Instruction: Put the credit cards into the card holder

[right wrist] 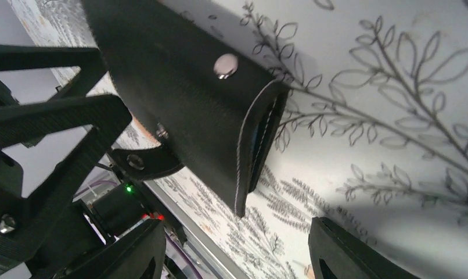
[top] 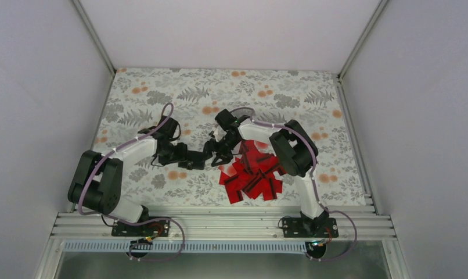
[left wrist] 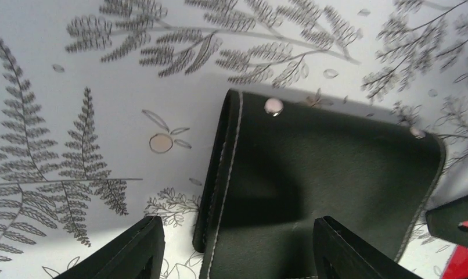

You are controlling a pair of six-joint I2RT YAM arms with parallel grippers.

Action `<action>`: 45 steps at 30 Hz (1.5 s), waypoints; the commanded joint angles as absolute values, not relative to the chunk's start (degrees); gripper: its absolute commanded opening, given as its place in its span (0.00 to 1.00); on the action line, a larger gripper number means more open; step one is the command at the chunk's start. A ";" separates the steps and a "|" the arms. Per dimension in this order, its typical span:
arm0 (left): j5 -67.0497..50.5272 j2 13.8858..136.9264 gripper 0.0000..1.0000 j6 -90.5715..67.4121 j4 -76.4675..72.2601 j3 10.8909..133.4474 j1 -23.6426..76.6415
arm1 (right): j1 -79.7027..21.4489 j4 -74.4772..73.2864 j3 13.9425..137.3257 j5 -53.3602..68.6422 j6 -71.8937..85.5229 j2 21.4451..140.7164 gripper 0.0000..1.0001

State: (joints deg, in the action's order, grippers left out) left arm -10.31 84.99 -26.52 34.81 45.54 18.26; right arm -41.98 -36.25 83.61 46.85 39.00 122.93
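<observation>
Step in hand, by my read: opening the card holder [left wrist: 313, 174], no card in yet. It sat folded on the counter [top: 162, 93], just left of the credit cards [top: 255, 174]. Left claw [left wrist: 238, 226] was spread, straddling its edge, not pinching. Right claw [right wrist: 237, 229] was spread, empty, just beside. Next move needs one claw to pin it and the other to lift the flap.

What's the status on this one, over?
Left tool open, right tool open. Card holder folded, between them, no grip visible. Credit cards heaped on the cloth, none loaded. Right arm overhangs the heap.
</observation>
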 commanded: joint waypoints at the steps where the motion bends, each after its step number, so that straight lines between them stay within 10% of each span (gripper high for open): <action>1: -13.43 85.47 0.64 -26.66 32.39 42.86 17.38 | -42.58 -34.73 85.96 48.84 39.51 125.88 0.63; 33: -35.02 86.54 0.58 -41.67 18.40 40.49 27.10 | -35.60 -38.07 113.39 45.32 36.64 141.80 0.61; 45: -8.08 81.08 0.71 -25.10 49.72 58.40 28.20 | -33.56 -38.50 105.71 40.68 30.56 127.50 0.62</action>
State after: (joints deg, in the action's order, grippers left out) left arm -20.29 82.06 -31.07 38.74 56.10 29.28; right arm -33.71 -38.59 109.62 42.61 33.23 136.62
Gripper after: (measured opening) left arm 0.712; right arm 0.619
